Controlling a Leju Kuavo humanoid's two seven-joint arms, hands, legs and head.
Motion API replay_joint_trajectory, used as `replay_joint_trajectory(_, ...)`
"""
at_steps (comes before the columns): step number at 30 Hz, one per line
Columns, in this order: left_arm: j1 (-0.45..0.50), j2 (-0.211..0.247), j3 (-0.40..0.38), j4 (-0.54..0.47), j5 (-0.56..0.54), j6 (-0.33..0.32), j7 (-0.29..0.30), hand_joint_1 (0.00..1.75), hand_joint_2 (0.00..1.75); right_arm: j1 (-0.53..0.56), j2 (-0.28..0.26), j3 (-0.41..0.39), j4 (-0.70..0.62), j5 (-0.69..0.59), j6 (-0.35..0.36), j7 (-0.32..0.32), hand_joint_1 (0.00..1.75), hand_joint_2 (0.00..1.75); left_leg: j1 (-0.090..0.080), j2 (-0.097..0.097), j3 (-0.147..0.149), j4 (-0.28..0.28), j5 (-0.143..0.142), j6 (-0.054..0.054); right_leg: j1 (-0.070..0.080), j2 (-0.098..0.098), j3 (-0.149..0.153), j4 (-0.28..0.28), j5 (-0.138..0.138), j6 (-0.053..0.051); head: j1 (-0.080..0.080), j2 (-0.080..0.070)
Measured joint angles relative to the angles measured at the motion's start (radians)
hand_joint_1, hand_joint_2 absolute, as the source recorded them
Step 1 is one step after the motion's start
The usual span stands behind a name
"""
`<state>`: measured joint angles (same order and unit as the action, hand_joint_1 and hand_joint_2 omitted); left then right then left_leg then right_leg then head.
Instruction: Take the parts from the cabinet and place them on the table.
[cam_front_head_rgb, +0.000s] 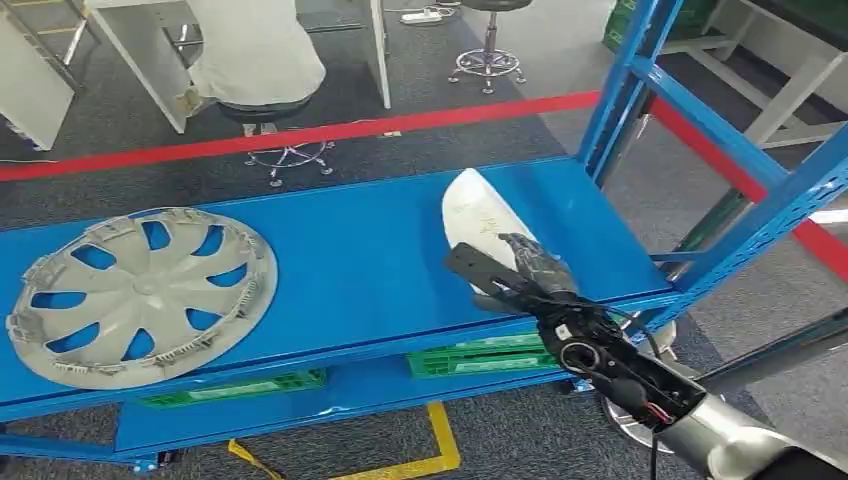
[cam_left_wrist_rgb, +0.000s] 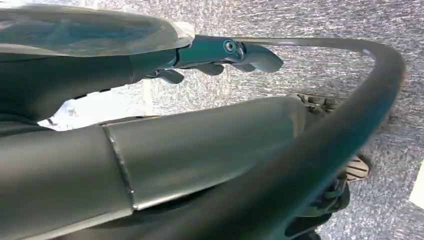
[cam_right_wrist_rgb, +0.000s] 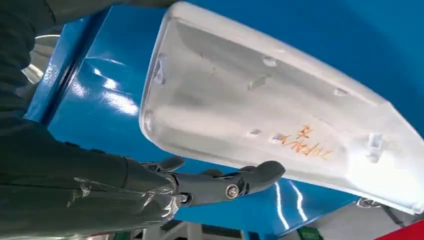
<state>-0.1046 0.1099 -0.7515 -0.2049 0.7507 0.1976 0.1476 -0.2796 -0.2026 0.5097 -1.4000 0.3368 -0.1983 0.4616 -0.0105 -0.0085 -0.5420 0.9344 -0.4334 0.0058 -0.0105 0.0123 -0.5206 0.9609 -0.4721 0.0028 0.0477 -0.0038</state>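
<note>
You are looking at a blue shelf (cam_front_head_rgb: 350, 260) over grey carpet, where the white part (cam_front_head_rgb: 478, 215) is lying near the right end, just beyond your right robot hand (cam_front_head_rgb: 535, 268), whose fingers (cam_right_wrist_rgb: 250, 177) are alongside its edge, spread and gripping nothing. The part is showing a hollow, glossy underside with orange handwriting. Your left robot hand (cam_left_wrist_rgb: 220, 57) is hanging over the floor, fingers loosely apart.

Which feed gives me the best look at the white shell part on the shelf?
The right wrist view: the white shell part shows large, with its clips and orange writing, the right hand just below it. The head view shows it small; the left wrist view looks at the floor.
</note>
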Motion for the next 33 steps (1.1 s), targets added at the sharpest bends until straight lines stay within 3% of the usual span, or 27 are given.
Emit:
replay_joint_trajectory(5,0.0,0.0,-0.011,0.0,0.0,-0.002,0.0,0.0,0.0,0.0,-0.005,-0.002,0.014,-0.018,-0.009,0.0,0.0,1.75,0.0,0.0,0.0,0.0,0.0,0.0,0.0,0.0,0.0,0.0,0.0,0.0,0.0,0.0)
replay_joint_trajectory(12,-0.004,0.001,-0.026,0.0,-0.006,-0.008,0.006,0.0,0.0,-0.017,-0.011,-0.002,0.061,-0.029,0.015,-0.069,0.0,1.75,0.0,0.0,0.0,0.0,0.0,0.0,0.0,0.0,0.0,0.0,0.0,0.0,0.0,0.0)
replay_joint_trajectory(16,-0.011,0.002,-0.039,0.0,-0.008,-0.008,0.006,0.0,0.0,-0.036,-0.014,-0.005,0.099,-0.096,0.045,-0.13,0.0,1.75,0.0,0.0,0.0,0.0,0.0,0.0,0.0,0.0,0.0,0.0,0.0,0.0,0.0,0.0)
replay_joint_trajectory(33,-0.028,0.003,-0.049,0.0,-0.018,-0.016,0.006,0.0,0.0,-0.072,-0.033,-0.013,0.192,-0.128,0.073,-0.162,0.0,1.75,0.0,0.0,0.0,0.0,0.0,0.0,0.0,0.0,0.0,0.0,0.0,0.0,0.0,0.0)
